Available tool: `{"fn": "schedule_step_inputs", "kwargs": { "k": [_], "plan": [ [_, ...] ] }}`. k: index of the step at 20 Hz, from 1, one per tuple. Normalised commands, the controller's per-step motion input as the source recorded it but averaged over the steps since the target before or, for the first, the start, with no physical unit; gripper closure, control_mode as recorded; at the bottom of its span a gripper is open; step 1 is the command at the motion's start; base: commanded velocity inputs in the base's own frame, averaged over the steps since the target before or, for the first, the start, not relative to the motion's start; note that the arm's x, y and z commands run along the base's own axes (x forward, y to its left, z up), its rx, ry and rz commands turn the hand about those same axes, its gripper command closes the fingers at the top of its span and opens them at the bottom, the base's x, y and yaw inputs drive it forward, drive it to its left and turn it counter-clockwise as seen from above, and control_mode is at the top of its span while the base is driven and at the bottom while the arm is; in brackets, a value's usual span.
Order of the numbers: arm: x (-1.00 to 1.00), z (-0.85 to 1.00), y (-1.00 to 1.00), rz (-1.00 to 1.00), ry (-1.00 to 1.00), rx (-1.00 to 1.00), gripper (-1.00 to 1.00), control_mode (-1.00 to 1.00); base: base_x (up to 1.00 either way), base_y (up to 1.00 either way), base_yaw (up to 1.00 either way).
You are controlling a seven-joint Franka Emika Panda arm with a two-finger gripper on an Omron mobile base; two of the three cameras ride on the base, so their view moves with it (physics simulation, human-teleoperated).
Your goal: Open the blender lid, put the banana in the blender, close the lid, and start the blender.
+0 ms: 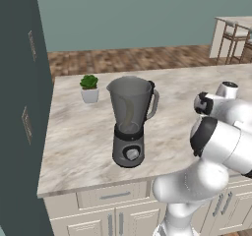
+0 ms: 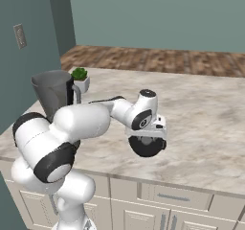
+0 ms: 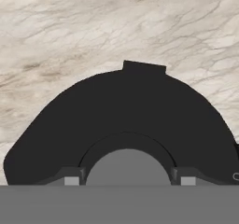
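The blender point(image 1: 129, 127) stands on the marble counter with its jar uncovered; in the right base view the blender point(image 2: 52, 92) is partly behind my arm. A faint yellowish curved shape inside the jar looks like the banana point(image 1: 129, 112). The round black blender lid point(image 2: 147, 147) hangs just above the counter, right of the blender. My gripper point(image 2: 147, 138) is shut on the lid's knob from above. In the hand view the blender lid point(image 3: 126, 111) lies over the marble, its grey knob point(image 3: 128, 167) pinched between my gripper's point(image 3: 128, 180) tips.
A small white potted plant point(image 1: 89, 88) sits behind the blender to its left. A tall dark wall closes off the counter's point(image 1: 78, 146) left end. Drawers and doors run under the front edge. Chairs point(image 1: 236, 33) stand far back right.
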Motion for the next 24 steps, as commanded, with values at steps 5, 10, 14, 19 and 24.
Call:
{"fn": "schedule_step_inputs", "kwargs": {
  "k": [5,10,14,19,24],
  "plan": [
    [-0.26,0.22,0.00,0.00,-0.09,0.02,1.00,-1.00,0.00,0.00,0.00],
    [-0.20,0.95,0.06,0.00,-0.16,0.03,1.00,-1.00,0.00,0.00,0.00],
    [-0.17,1.00,0.17,0.00,-0.15,0.00,1.00,-1.00,0.00,0.00,0.00],
    [-0.10,1.00,0.30,0.00,-0.06,0.00,1.00,-1.00,0.00,0.00,0.00],
    [-0.01,1.00,0.38,0.00,0.00,0.00,1.00,-1.00,0.00,0.00,0.00]
  ]
}}
